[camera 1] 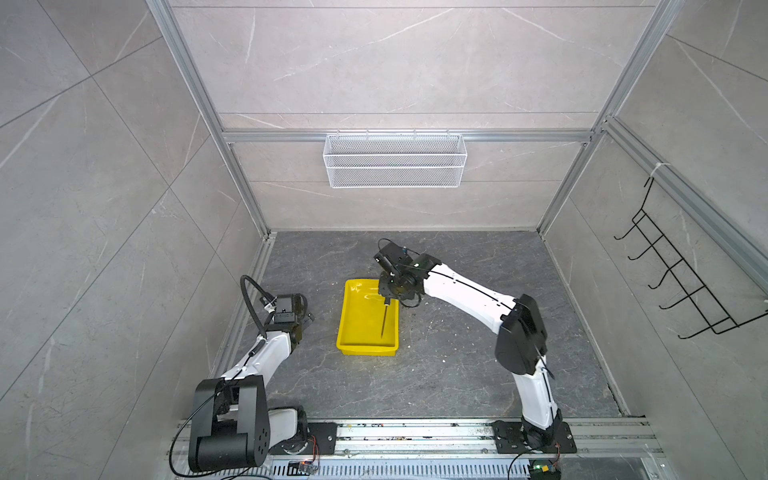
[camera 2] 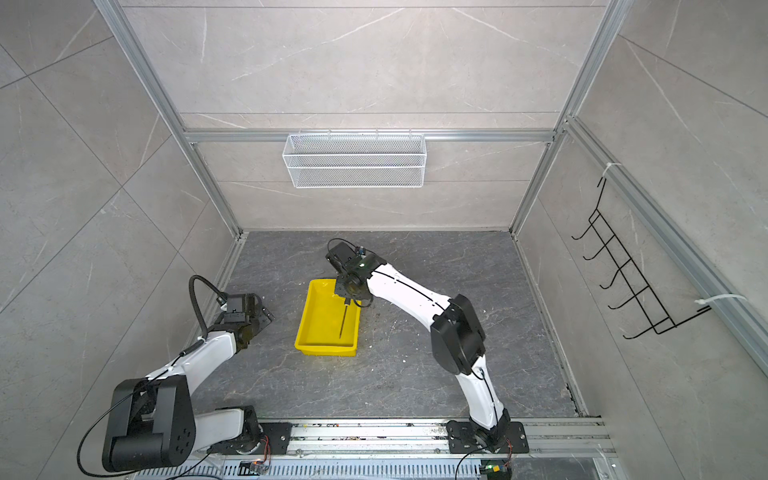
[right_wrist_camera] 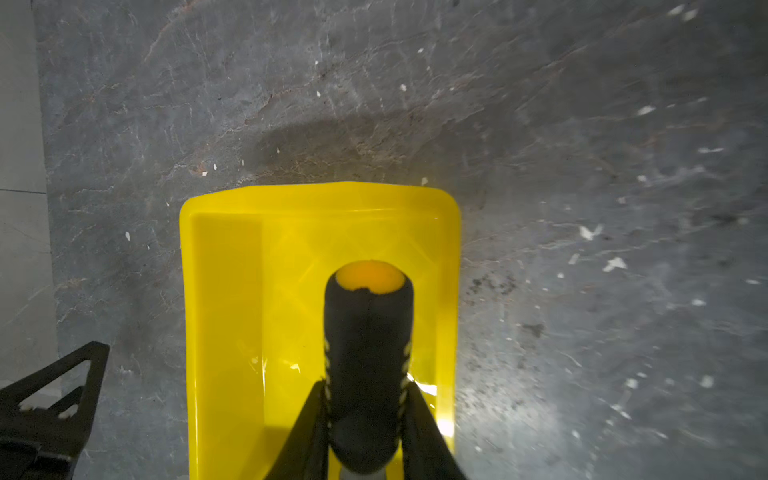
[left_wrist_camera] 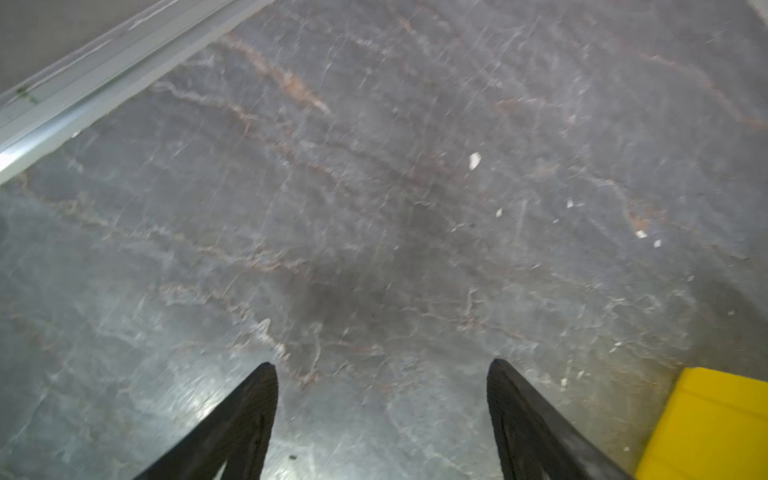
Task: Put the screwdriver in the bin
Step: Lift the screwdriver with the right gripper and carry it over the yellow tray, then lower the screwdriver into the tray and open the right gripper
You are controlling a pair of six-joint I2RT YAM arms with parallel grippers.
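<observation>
The yellow bin (camera 1: 358, 322) (camera 2: 319, 326) lies on the dark stone floor between the arms. My right gripper (camera 1: 387, 294) (camera 2: 348, 296) hangs over the bin's far end, shut on the screwdriver's black handle (right_wrist_camera: 368, 332), which has yellow markings and a yellow cap. The thin dark shaft (camera 1: 384, 318) (camera 2: 343, 320) slants down over the bin's inside; I cannot tell if the tip touches the bottom. In the right wrist view the bin (right_wrist_camera: 224, 311) fills the space below the right gripper (right_wrist_camera: 365, 384). My left gripper (camera 1: 308, 322) (camera 2: 266, 313) (left_wrist_camera: 382, 365) is open and empty, left of the bin (left_wrist_camera: 715, 424).
A white wire mesh basket (camera 1: 395, 160) hangs on the back wall. A black wire hook rack (camera 1: 681, 270) is on the right wall. Aluminium rails edge the floor (left_wrist_camera: 83, 95). Small white flecks are scattered over the floor right of the bin.
</observation>
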